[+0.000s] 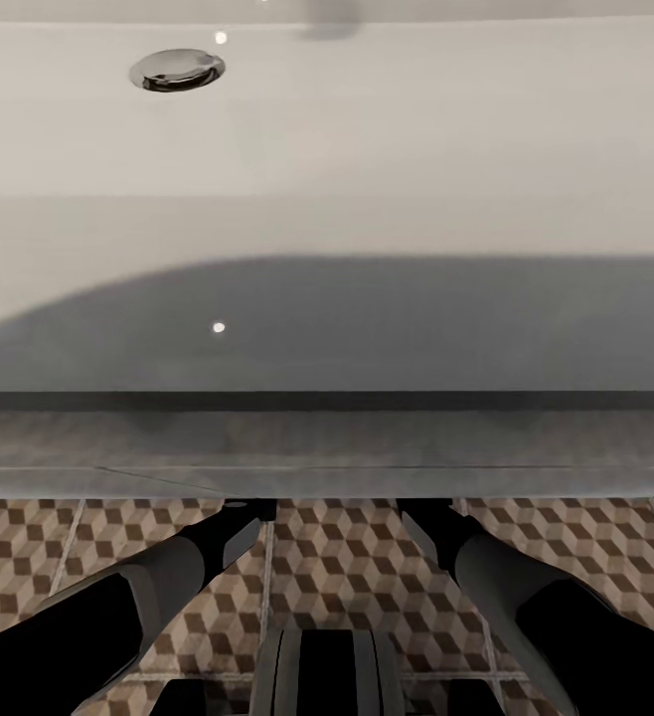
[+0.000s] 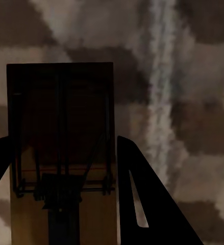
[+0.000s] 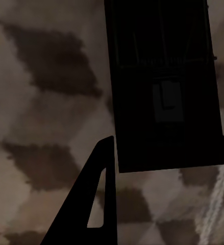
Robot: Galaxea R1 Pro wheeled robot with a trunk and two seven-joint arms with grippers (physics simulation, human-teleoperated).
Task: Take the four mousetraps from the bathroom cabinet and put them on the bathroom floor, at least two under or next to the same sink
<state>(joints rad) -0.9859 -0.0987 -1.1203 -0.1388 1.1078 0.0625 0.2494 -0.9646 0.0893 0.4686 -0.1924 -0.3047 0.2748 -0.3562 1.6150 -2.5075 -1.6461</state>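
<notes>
Mousetrap at the left arm: a flat wooden mousetrap [image 2: 60, 153] with a thin wire frame sits between the two dark fingers [image 2: 152, 199] of the left gripper [image 2: 60, 204], close above the patterned floor [image 2: 193, 76]. Its near part is tan, its far part is dark in shadow.
Left jaws: spread, one finger at each long side of the trap. I cannot tell if they press it or only stand beside it.
Mousetrap at the right arm: a second mousetrap [image 3: 163, 87], very dark in shadow, with a wire and a small square plate on it, lies between the fingers [image 3: 99, 199] of the right gripper [image 3: 168, 178], also over the floor [image 3: 40, 102].
Right jaws: spread to both sides of the trap. If they grip it, I cannot tell.
Floor: tiles with a small brown, beige and white cube pattern and pale grout lines [image 1: 347, 557]. One grout line [image 2: 160, 76] runs just beside the left trap.
Arms: in the head view both dark arms, left [image 1: 118, 607] and right [image 1: 526, 597], reach forward and go under the front edge of the sink.
Sink: a wide white basin [image 1: 367, 149] is above the arms, with a chrome drain [image 1: 177, 70] at the far left. A grey shadow covers its near part.
</notes>
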